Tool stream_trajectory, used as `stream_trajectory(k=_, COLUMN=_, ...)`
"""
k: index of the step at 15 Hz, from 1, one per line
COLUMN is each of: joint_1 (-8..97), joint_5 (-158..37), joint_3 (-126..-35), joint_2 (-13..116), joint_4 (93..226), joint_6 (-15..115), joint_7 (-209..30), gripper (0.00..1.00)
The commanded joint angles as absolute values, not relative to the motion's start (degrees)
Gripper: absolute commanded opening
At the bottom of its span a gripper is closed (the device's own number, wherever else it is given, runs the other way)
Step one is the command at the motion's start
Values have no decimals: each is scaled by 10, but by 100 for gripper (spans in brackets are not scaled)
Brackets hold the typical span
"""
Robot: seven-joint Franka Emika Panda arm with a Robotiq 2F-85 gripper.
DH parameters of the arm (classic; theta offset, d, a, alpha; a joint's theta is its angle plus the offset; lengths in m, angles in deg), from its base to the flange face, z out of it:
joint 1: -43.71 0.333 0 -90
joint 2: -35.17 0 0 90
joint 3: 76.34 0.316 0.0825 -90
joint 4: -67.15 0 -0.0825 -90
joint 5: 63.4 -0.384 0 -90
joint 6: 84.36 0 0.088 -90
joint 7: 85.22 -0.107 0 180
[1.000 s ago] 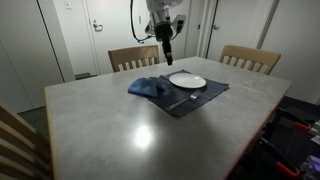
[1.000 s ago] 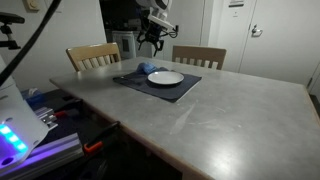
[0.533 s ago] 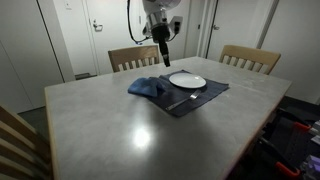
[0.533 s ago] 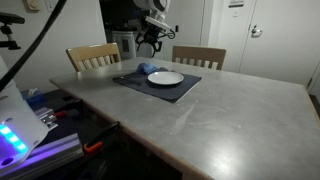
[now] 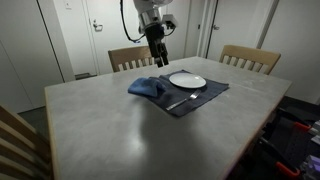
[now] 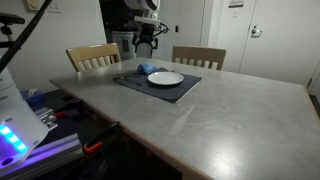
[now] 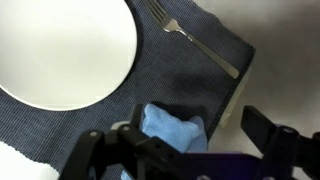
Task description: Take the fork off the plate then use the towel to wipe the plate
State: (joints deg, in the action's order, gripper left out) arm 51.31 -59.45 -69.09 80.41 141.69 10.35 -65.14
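The white plate [image 7: 60, 50] lies on a dark navy mat [image 7: 150, 90]. The silver fork [image 7: 195, 42] rests on the mat beside the plate, clear of its rim. The lumpy blue towel [image 7: 168, 128] sits at the mat's edge. My gripper [image 7: 178, 140] hangs open well above the towel with nothing between its fingers. In both exterior views the gripper [image 5: 157, 55] [image 6: 147, 42] hovers high over the towel [image 5: 147, 87] [image 6: 147, 70], next to the plate [image 5: 187, 80] [image 6: 165, 77]. The fork [image 5: 184, 100] shows as a thin light streak on the mat's near side.
The grey table [image 5: 120, 130] stretches wide around the mat [image 5: 200, 95]. Wooden chairs [image 5: 133, 58] [image 5: 250, 58] stand at its far side, just behind the arm. A third chair back [image 5: 15, 140] is at the near corner. Electronics [image 6: 20, 130] sit beside the table.
The arm has shifted sideways from over the plate's edge to above the towel. Its jaws stayed open. Plate, fork and towel have not moved.
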Motion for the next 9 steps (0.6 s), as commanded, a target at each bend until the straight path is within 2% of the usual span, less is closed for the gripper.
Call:
stream_trajectory(k=1, joint_1=535, joint_5=-560, joint_3=-704, joint_2=765, joint_4=1484, joint_6=184, joint_7=-720, gripper=100)
stream_trajectory(k=9, joint_1=531, joint_5=-580, joint_3=-700, joint_2=772, joint_4=1543, joint_6=326, joint_7=-801, gripper=100)
